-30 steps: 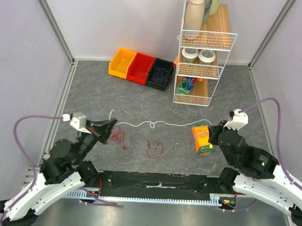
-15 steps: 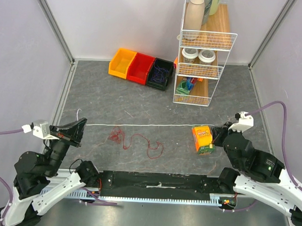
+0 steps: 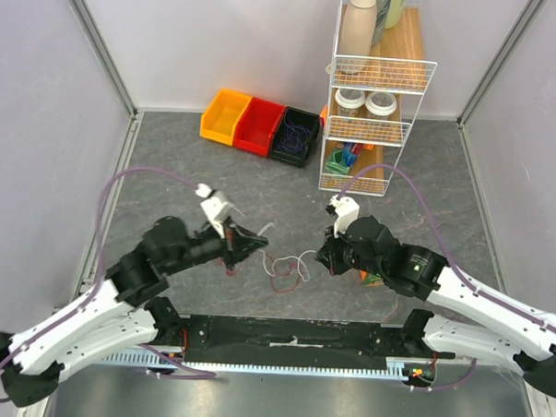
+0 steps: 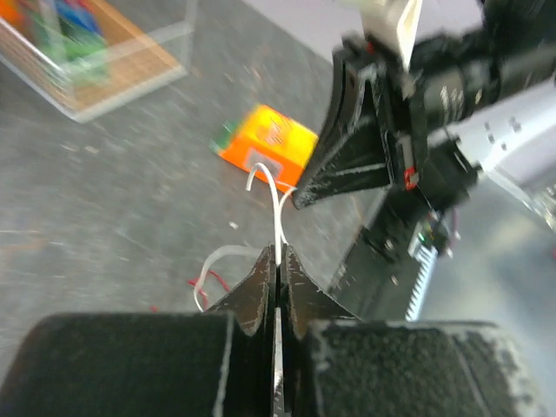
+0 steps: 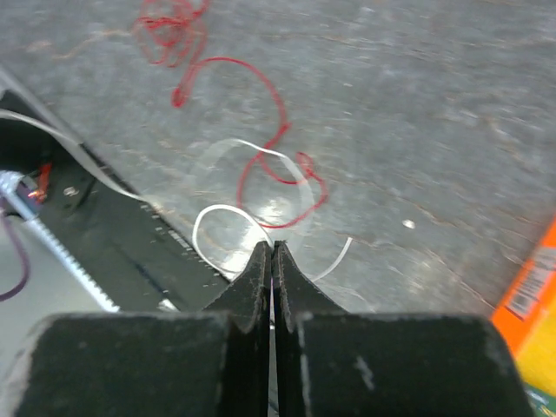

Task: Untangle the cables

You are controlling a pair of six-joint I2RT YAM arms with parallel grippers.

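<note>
Plainly, left gripper [image 4: 277,257] pinches the white cable [image 4: 277,208].

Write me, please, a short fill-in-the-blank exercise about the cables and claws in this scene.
The thin cable pinched in the left claw is ___ in colour.
The other cable, lying on the table in no claw, is ___ in colour.
The box near the right claw is ___ in colour.
Missing words: white; red; orange.
</note>
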